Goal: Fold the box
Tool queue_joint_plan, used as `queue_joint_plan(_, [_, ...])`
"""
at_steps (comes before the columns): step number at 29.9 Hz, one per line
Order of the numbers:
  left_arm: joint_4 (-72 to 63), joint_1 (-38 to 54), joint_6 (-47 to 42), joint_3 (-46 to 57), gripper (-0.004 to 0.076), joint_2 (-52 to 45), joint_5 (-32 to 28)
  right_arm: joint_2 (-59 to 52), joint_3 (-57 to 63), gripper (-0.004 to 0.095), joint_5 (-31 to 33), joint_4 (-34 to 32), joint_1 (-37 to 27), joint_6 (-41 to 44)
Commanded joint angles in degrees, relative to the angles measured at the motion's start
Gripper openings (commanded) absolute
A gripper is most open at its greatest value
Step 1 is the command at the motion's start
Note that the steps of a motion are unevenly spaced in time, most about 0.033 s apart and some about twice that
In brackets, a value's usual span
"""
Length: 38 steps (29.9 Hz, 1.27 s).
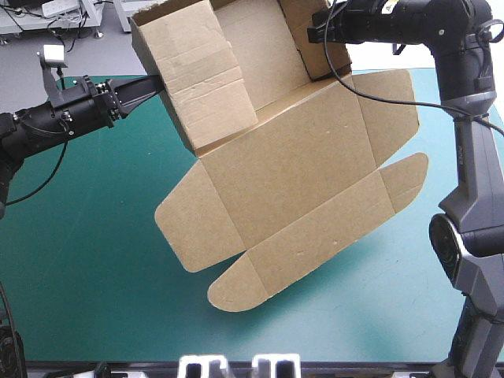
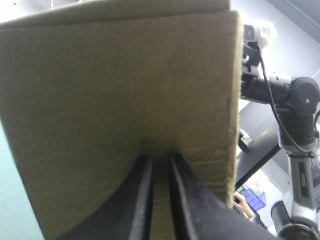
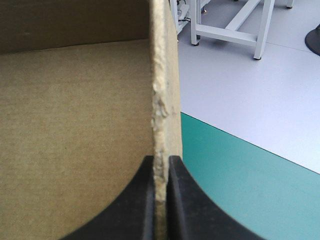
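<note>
Up over the counter [image 1: 79, 236], in the high view, the box [image 1: 287, 150] hangs tilted in the air. Its far end is up high and its near end is down low, close to the counter. I cannot tell if the low corner touches. Two side walls stand up at the far end. The left fingers [image 1: 142, 88] come in at the left wall [image 1: 205, 79], and the right arm [image 1: 409, 24] reaches the right wall [image 1: 315, 47]. The big lid [image 1: 303, 189] and its round flaps [image 1: 244, 287] lie flat, not bent yet. In the left wrist view, the left fingers [image 2: 142, 195] are almost closed and point at the outside of the left wall [image 2: 125, 90], with nothing between them. The right arm [image 2: 295, 100] shows far off past the wall's edge. In the right wrist view, the right fingers [image 3: 145, 200] are almost closed too. They nip the thin edge of the right wall [image 3: 162, 100]. The inside of the box [image 3: 75, 125] is on one side and the teal-green counter [image 3: 240, 165] is on the other. I think the job is about halfway. The walls are up, but nothing looks tucked in, and the flat lid and flaps are left to bend.
</note>
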Motion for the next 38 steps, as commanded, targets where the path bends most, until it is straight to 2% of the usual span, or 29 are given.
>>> queue_joint_plan(1, [-3.5,-1.6,-0.3,-1.8,0.0189,-2.2,3.1,-2.5,-1.2,-0.0009,-4.2,3.7,0.3,1.2])
queue_joint_plan(6, [-3.4,-1.6,-0.3,-1.8,0.0291,-2.2,2.7,-2.5,-1.2,-0.0009,-4.3,3.7,0.3,1.2])
queue_joint_plan(10, [-3.2,-1.6,-0.3,-1.8,0.0332,-2.2,4.6,-2.5,-1.2,-0.0009,-4.6,3.7,0.3,1.2])
queue_joint_plan(29, [-3.0,-1.6,-1.6,-1.8,0.0332,-2.2,4.9,-2.5,-1.2,-0.0009,-5.5,1.0,0.3,1.1])
queue_joint_plan(38, [4.0,-1.6,-2.0,-1.8,0.0332,-2.2,-1.8,-2.5,-1.2,-0.0009,-4.8,4.2,0.3,1.1])
